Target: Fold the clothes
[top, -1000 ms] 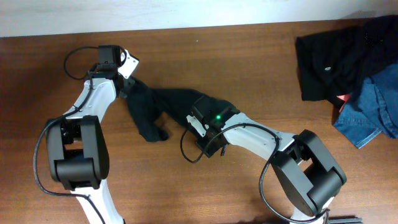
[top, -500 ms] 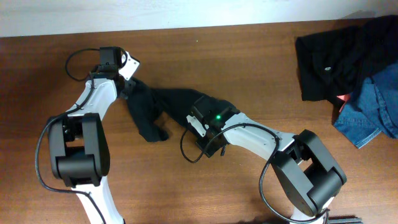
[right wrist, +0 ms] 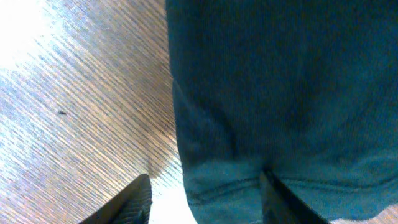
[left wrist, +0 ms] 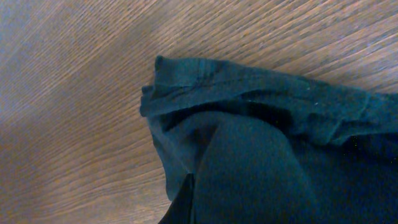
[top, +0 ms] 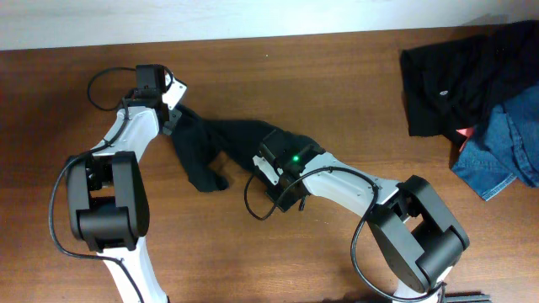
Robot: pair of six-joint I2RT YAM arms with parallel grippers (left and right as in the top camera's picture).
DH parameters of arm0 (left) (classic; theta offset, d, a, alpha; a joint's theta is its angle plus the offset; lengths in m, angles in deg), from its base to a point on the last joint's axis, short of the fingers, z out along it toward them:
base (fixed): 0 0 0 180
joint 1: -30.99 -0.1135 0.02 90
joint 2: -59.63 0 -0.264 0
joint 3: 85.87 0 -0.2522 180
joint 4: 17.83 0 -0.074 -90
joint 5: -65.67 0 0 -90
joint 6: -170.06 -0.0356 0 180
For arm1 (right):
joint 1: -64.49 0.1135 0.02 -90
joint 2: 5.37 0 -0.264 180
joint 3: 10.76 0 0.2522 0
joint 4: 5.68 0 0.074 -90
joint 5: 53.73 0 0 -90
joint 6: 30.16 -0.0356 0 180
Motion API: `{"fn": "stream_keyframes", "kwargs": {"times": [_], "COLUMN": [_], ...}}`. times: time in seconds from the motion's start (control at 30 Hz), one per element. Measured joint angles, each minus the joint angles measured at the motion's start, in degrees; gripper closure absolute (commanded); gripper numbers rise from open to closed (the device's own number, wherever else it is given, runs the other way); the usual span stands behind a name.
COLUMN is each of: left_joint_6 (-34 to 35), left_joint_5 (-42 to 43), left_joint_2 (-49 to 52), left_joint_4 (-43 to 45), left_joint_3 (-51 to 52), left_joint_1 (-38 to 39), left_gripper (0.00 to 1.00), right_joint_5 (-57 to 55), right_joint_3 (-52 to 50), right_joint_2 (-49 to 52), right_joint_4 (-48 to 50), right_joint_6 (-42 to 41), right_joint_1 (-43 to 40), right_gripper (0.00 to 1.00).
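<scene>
The clothes (top: 210, 145), a black T-shirt, lie bunched in a dark strip on the wooden table between my two arms. My left gripper (top: 173, 118) sits at the strip's far left end, shut on the fabric. In the left wrist view the cloth (left wrist: 261, 106) drapes over the jaws, and only one dark fingertip (left wrist: 185, 204) shows. My right gripper (top: 268, 145) rests at the strip's right end. In the right wrist view its jaws (right wrist: 205, 194) stand open, and a stitched hem of the clothes (right wrist: 280, 93) lies between the fingers (right wrist: 134, 200).
A pile of other garments lies at the back right corner: a black one (top: 455, 76) and blue denim (top: 505, 147) with a small red patch (top: 466, 133). A pale wall strip (top: 253, 17) borders the table's far edge.
My left wrist has lowered slightly. The right arm and the cloth look unmoved.
</scene>
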Motion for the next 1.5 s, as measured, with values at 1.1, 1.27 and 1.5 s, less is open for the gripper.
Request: {"fn": "stream_keyframes", "kwargs": {"times": [1.1,1.27,1.5], "left_joint_6": [23.6,24.6,25.2], "left_joint_5": [5.7,5.9,6.1], "left_joint_2": [-16.9,-16.9,-16.9], "left_joint_4": [-17.6,-18.2,-18.6], "left_joint_3": [-0.8,-0.8,-0.8], "left_joint_1": [3.3,3.3,3.3], "left_gripper": [0.99,0.99,0.99], "right_joint_5": [0.0,-0.2,-2.2], "right_joint_3": [0.0,0.0,0.0], "right_joint_2": [0.0,0.0,0.0], "right_joint_4": [0.0,0.2,0.2], "right_joint_6": [0.1,-0.9,-1.8], "right_joint_1": [0.0,0.0,1.5], "right_gripper": [0.14,0.12,0.08]}}
